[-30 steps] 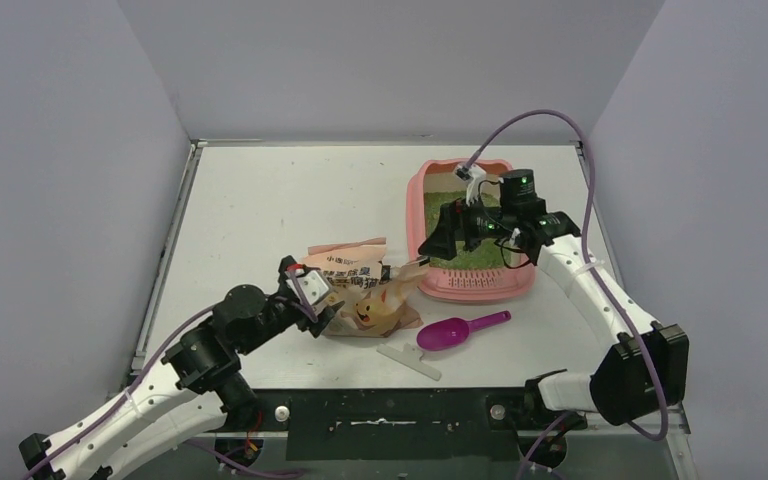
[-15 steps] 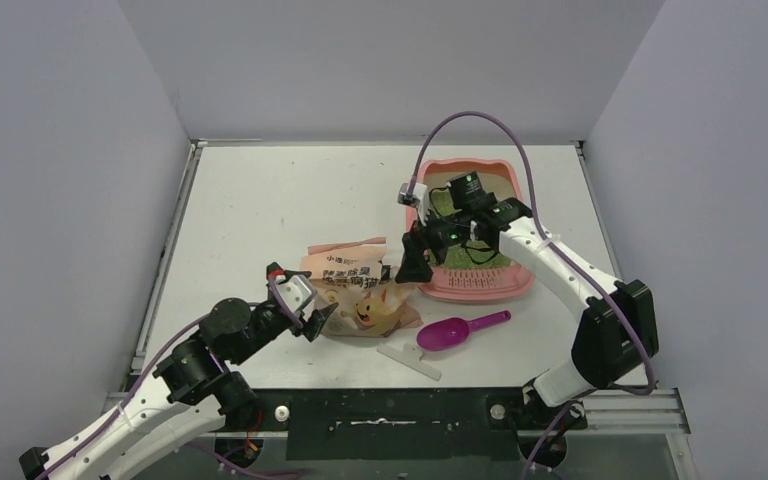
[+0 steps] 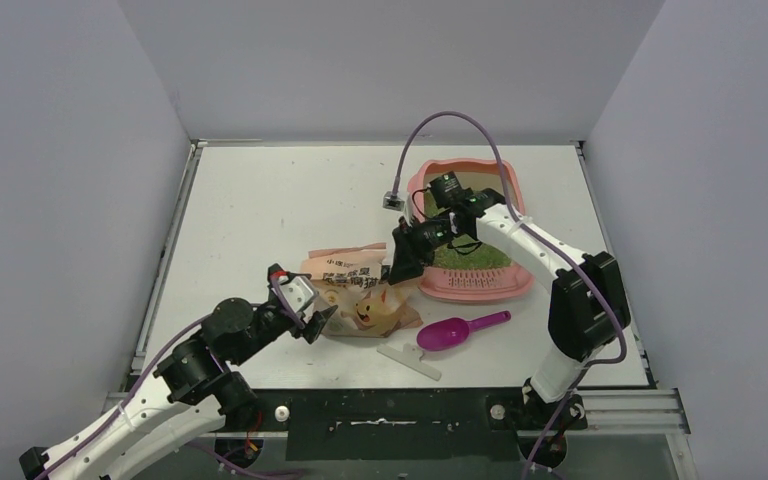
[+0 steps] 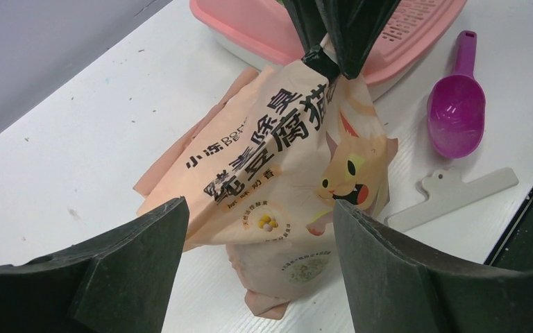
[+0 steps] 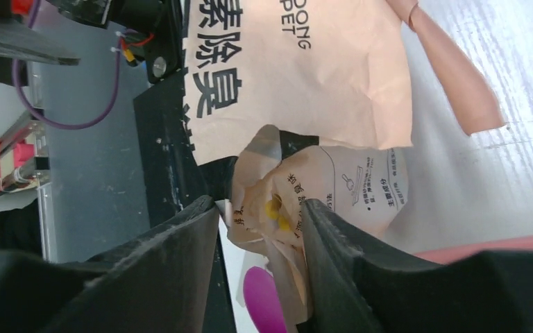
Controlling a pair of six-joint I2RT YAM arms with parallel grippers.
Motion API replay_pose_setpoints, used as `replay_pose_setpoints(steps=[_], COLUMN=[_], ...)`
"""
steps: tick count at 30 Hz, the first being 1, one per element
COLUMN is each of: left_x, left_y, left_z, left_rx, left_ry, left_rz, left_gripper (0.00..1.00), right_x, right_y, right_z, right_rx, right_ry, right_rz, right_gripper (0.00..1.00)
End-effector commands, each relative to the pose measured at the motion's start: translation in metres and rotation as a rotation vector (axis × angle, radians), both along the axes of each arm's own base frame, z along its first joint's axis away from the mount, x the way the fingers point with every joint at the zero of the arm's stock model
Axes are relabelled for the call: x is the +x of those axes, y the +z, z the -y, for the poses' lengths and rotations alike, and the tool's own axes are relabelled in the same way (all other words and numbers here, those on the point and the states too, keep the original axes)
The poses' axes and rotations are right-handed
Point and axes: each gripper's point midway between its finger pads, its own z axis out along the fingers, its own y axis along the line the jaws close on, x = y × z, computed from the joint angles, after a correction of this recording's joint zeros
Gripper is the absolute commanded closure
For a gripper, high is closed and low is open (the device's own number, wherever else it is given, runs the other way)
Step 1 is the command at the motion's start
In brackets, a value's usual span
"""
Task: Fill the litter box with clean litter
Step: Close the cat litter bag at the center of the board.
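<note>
The pink litter box (image 3: 480, 288) stands at the right of the table with green litter (image 3: 480, 255) inside. A peach litter bag (image 3: 358, 292) printed with a cat lies just left of it. My right gripper (image 3: 403, 268) reaches down over the bag's crumpled top (image 5: 277, 201). Its jaws stand half-closed around that top, one finger touching paper and a slit left at the other. My left gripper (image 4: 260, 208) is open and raised above the table, with the bag's bottom end (image 4: 284, 277) lying below its fingers, untouched.
A magenta scoop (image 3: 450, 332) lies in front of the litter box. A white bag clip (image 3: 410, 358) rests near the table's front edge. The right arm's purple cable (image 3: 460, 125) arcs over the box. Grey walls enclose three sides.
My right gripper swung left from above the litter box to the bag's top, and its jaws narrowed around it. The left arm drew back a little earlier, then held still.
</note>
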Motion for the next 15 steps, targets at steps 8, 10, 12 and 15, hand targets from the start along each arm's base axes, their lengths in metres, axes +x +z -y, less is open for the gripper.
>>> replay_pose_setpoints(steps=[8,10,12,15], left_x=[-0.004,-0.004,-0.004,-0.005], left_y=[0.016,0.016,0.018,0.021], left_z=[-0.001,-0.003,-0.006,-0.011], left_rx=[-0.014,-0.006,-0.006,0.006], left_ry=[-0.015,-0.008,0.001,0.008], left_rz=[0.016,0.018,0.021,0.027], left_gripper=[0.26,0.26,0.26,0.26], right_x=[-0.017,-0.018,-0.022,-0.021], right_y=[0.061,0.063,0.056,0.054], right_z=[-0.054,-0.063,-0.068,-0.079], right_rx=[0.240,0.257,0.219,0.211], right_ry=[-0.081,-0.106,-0.120,-0.146], right_rz=[-0.186,-0.197,-0.186,-0.186], right_gripper=[0.96,0.99,1.00,1.00])
